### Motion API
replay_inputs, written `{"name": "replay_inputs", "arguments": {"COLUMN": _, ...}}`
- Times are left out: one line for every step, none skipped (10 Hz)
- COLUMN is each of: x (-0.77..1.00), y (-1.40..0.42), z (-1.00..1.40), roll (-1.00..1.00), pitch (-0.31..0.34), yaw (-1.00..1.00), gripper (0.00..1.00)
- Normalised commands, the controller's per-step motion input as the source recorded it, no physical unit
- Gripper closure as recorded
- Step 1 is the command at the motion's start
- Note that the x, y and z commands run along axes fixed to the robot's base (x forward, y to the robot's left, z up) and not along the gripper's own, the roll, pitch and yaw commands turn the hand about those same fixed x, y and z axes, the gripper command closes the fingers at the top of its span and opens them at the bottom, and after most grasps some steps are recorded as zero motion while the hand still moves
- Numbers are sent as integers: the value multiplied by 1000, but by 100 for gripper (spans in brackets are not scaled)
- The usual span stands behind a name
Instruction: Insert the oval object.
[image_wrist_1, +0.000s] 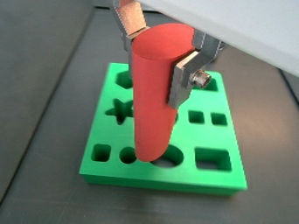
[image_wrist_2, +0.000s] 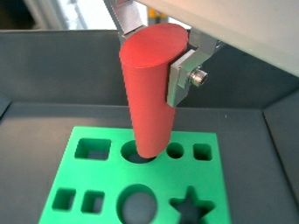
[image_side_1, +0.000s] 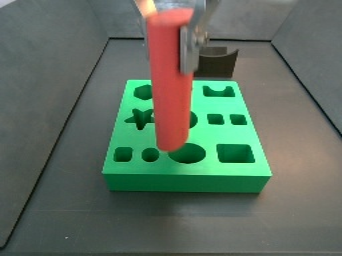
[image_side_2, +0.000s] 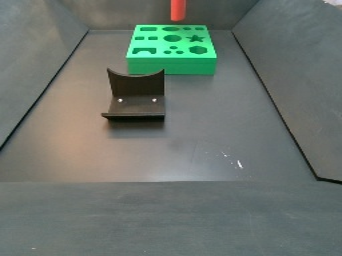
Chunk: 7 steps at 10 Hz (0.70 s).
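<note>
Wrist view: your hand (image_wrist_1: 163, 54) pinches the oval object (image_wrist_1: 155, 92) near its top, silver fingers (image_wrist_1: 184, 77) flat on either side, peg upright. Its lower end hangs above a rounded hole in the green block (image_wrist_1: 163, 175), beside a smaller round hole (image_wrist_1: 172, 157). It's not in yet.

Other wrist view: same grip by the hand (image_wrist_2: 155, 48), peg (image_wrist_2: 149, 96) hanging straight w/ its foot above a rounded opening on the block (image_wrist_2: 111, 179). A big oval hole (image_wrist_2: 139, 206) and star hole (image_wrist_2: 186, 208) stand empty, as do the square ones.

Side view: hand (image_side_1: 181, 35) above the block (image_side_1: 187, 180), peg (image_side_1: 167, 80) vertical, tip above a front-row hole. The other cut-outs look empty.

Other side view: block (image_side_2: 174, 62) sits far back on the worktop (image_side_2: 201, 140); only the peg's lower end (image_side_2: 177, 10) shows. The fixture (image_side_2: 134, 97) stands well apart, nearer the camera.

My read: check the hole shape matches first. Keep the peg plumb, long axis lined w/ the opening, lower slowly, don't let go until it's seated.
</note>
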Motion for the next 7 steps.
{"name": "replay_inputs", "arguments": {"x": 91, "y": -137, "z": -323, "roll": 180, "pitch": -63, "yaw": -906, "gripper": 100}}
{"name": "replay_inputs", "arguments": {"x": 40, "y": 0, "z": -306, "roll": 194, "pitch": -64, "yaw": -991, "gripper": 100}}
{"name": "replay_inputs", "arguments": {"x": 9, "y": 0, "z": -246, "roll": 167, "pitch": -54, "yaw": -1000, "gripper": 100}}
{"name": "replay_inputs", "arguments": {"x": 0, "y": 0, "z": -177, "roll": 140, "pitch": -43, "yaw": -1000, "gripper": 100}}
{"name": "replay_inputs", "arguments": {"x": 0, "y": 0, "z": -143, "roll": 126, "pitch": -40, "yaw": -1000, "gripper": 100}}
{"name": "replay_inputs", "arguments": {"x": 0, "y": 0, "z": -137, "roll": 126, "pitch": -41, "yaw": -1000, "gripper": 100}}
{"name": "replay_inputs", "arguments": {"x": 0, "y": 0, "z": -137, "roll": 126, "pitch": -40, "yaw": -1000, "gripper": 100}}
